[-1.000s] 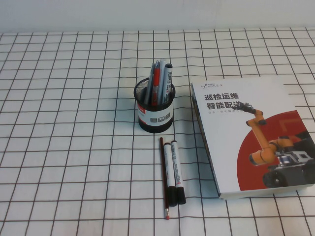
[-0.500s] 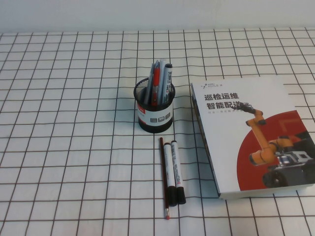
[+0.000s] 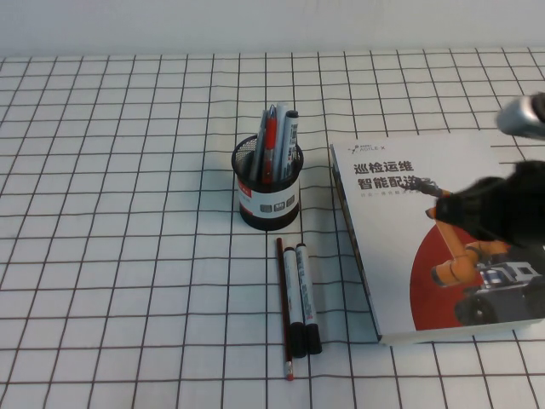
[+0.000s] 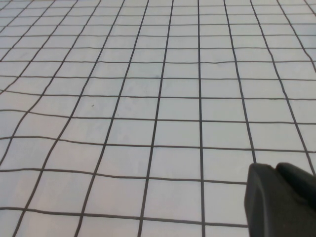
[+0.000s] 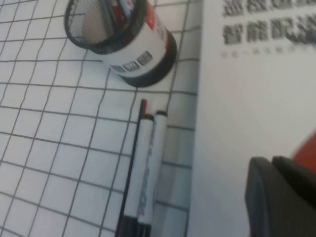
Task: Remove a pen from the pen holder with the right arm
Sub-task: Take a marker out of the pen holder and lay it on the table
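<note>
Pen holder (image 3: 269,203) holds pens (image 3: 271,141). Right claw (image 3: 444,204) together above book (image 3: 387,256). Left claw (image 4: 281,200) over cloth (image 4: 148,98), state unclear.

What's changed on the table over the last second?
The right arm came in from the right; the right end effector, shut and empty, now hangs over the book, short of the pen holder. Nothing was grasped or released. The holder, its pens, the two markers and the pencil beside them stayed put. The left end effector sits over bare cloth, outside the high view.
</note>
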`<action>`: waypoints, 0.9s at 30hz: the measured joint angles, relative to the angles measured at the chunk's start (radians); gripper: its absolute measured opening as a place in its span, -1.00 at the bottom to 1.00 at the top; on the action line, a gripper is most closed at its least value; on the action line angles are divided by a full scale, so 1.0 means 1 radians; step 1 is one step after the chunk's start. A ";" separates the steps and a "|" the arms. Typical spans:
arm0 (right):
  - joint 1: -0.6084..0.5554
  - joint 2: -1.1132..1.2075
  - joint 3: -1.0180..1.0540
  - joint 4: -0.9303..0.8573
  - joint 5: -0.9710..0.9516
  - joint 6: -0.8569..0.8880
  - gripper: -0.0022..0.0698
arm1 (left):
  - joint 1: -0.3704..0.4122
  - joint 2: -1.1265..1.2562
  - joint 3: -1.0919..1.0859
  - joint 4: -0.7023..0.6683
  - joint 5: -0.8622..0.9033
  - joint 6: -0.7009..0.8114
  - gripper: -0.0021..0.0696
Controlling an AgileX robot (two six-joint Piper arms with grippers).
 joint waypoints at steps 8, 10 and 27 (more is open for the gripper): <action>0.290 0.254 -0.214 -0.106 -0.305 0.024 -0.98 | 0.000 0.000 0.000 0.000 0.000 0.000 -0.95; 0.336 0.295 -0.224 -0.117 -0.412 0.024 -0.93 | 0.000 0.000 0.000 0.000 0.000 0.000 -0.95; 0.417 0.637 -0.226 -0.447 -1.111 0.338 0.13 | 0.000 0.000 0.000 0.000 0.000 0.000 -0.95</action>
